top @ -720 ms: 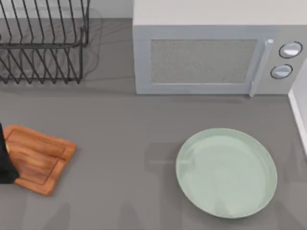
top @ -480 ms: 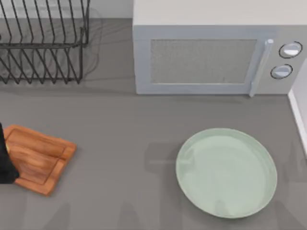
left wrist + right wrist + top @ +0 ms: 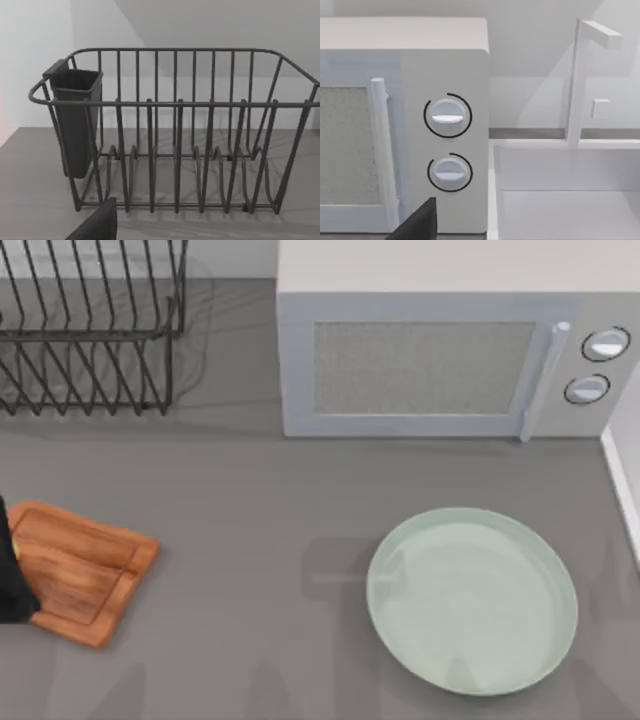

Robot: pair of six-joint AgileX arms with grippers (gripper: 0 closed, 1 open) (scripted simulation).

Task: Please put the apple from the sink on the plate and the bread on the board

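Note:
The orange-brown board (image 3: 85,570) lies at the table's left, angled, with its top bare. A dark part of my left arm (image 3: 10,580) overlaps the board's left end at the picture's edge. The pale green plate (image 3: 470,600) sits at the front right with nothing on it. The white sink (image 3: 560,200) stands right of the microwave in the right wrist view, and the part of its basin that I see is bare. The apple and the bread are out of view. A dark piece of my left gripper (image 3: 97,225) and of my right gripper (image 3: 417,220) shows in each wrist view.
A grey microwave (image 3: 440,350) stands at the back, door shut, its two knobs (image 3: 447,115) facing the right wrist camera. A black wire dish rack (image 3: 175,130) with a cutlery cup (image 3: 75,120) is at the back left. A white faucet (image 3: 580,75) rises behind the sink.
The dark part of my left arm over the board's left end has drawn very slightly towards the left edge. Nothing else has moved.

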